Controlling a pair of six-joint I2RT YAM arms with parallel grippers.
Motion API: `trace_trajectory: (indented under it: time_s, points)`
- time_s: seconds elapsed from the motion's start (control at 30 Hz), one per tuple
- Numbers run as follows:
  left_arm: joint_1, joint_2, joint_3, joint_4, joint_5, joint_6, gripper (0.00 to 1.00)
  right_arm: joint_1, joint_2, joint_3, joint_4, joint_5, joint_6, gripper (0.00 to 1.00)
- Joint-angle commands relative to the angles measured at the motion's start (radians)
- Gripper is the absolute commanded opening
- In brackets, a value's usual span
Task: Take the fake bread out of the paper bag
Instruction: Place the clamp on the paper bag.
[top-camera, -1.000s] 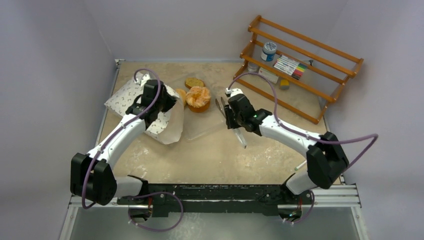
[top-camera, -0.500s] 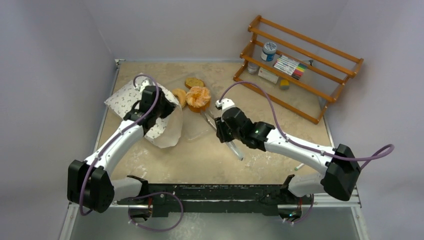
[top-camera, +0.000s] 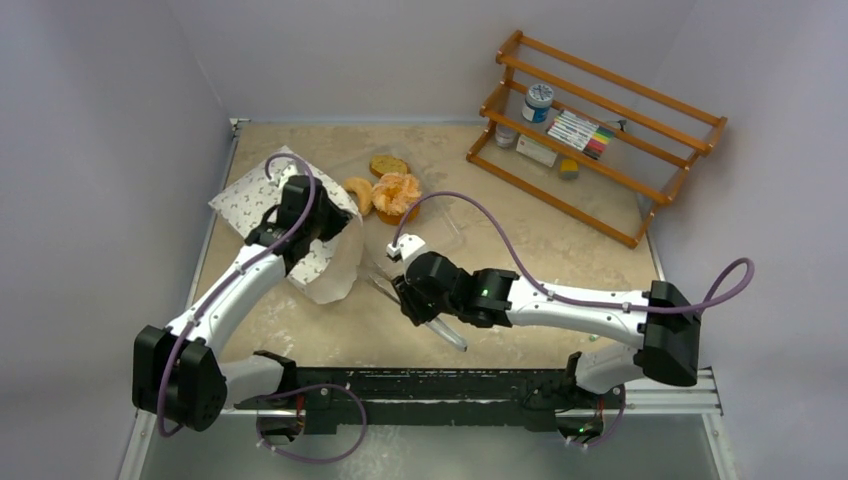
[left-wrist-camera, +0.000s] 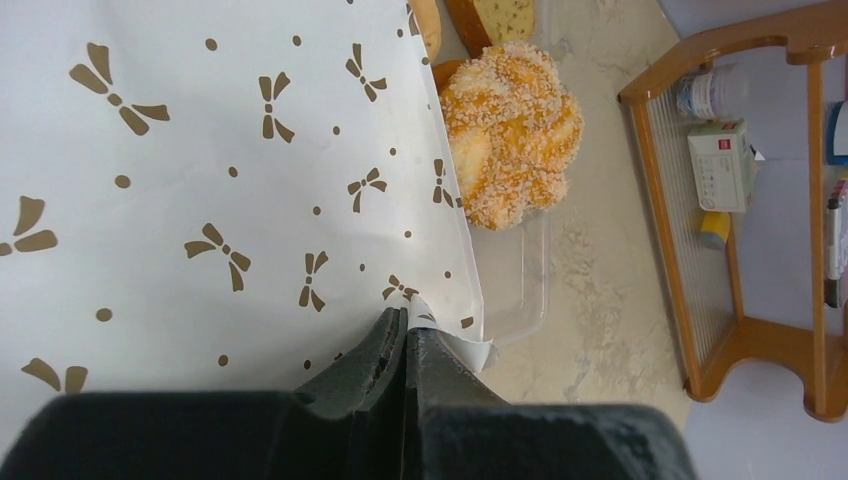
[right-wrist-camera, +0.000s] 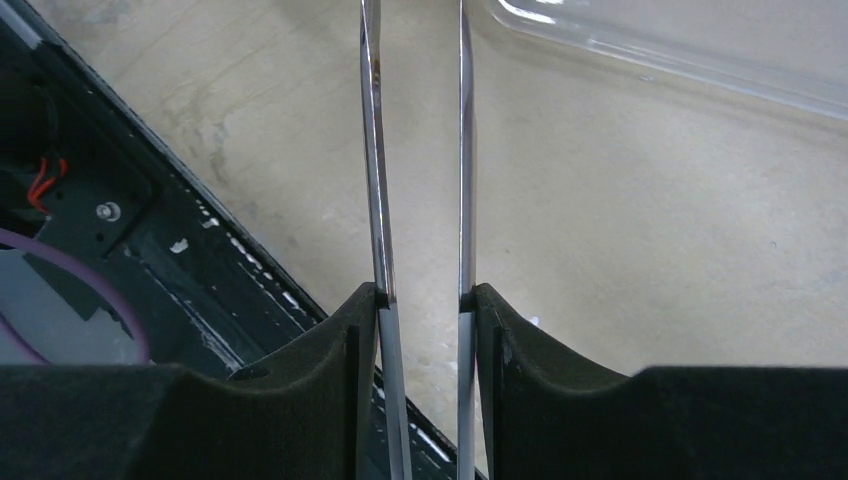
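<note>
The paper bag (top-camera: 262, 195) lies at the upper left of the table (top-camera: 560, 260) in the top view. It is white, printed all over with small brown dragonfly shapes and dots, and far larger than any pastry. Its lower right end stands up off the table as a pale, rounded flap, and what is inside cannot be seen

The left gripper (top-camera: 303, 214) is over the bag. In the left wrist view (left-wrist-camera: 408, 325) its 2 dark fingers are pressed together on a corner of the bag's (left-wrist-camera: 200, 180) edge, pinching the paper

3 pastries lie outside the bag, just right of it near the top middle of the top view:
- a bun (top-camera: 397, 195), round, swirled, golden-orange with a crumbly sugared surface (left-wrist-camera: 512, 130)
- a croissant (top-camera: 359, 192), tan and curved, touching the bun's left side
- a slice (top-camera: 388, 165), brown with dark specks, just above the bun (left-wrist-camera: 495, 15)

The bun sits at one end of a clear plastic tray (top-camera: 440, 235); whether it rests on the tray or only against it I cannot tell

The right gripper (top-camera: 405, 290) is at the centre of the top view, below the tray. In the right wrist view (right-wrist-camera: 425, 300) its fingers clamp a pair of metal tongs (right-wrist-camera: 372, 150), whose 2 thin arms run up the frame with a gap between them, above bare table

A wooden rack (top-camera: 600, 130) with small items stands at the upper right
</note>
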Motion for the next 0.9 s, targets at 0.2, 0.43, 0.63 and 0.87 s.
trace_trajectory:
  time_s: [0.2,0.43,0.63,0.87]
  points:
    - [0.026,0.026,0.17,-0.018,0.098,-0.011,0.0,0.022,0.121,0.245,0.03,-0.01,-0.023,0.39]
    - [0.037,0.054,0.247,-0.061,0.133,-0.002,0.0,0.022,0.265,0.397,-0.005,-0.031,-0.033,0.39]
    - [0.048,0.046,0.265,-0.085,0.159,-0.002,0.0,0.008,0.351,0.472,-0.011,-0.038,-0.058,0.39]
    - [0.053,0.026,0.268,-0.107,0.181,0.0,0.0,-0.066,0.424,0.502,0.006,-0.078,-0.064,0.39]
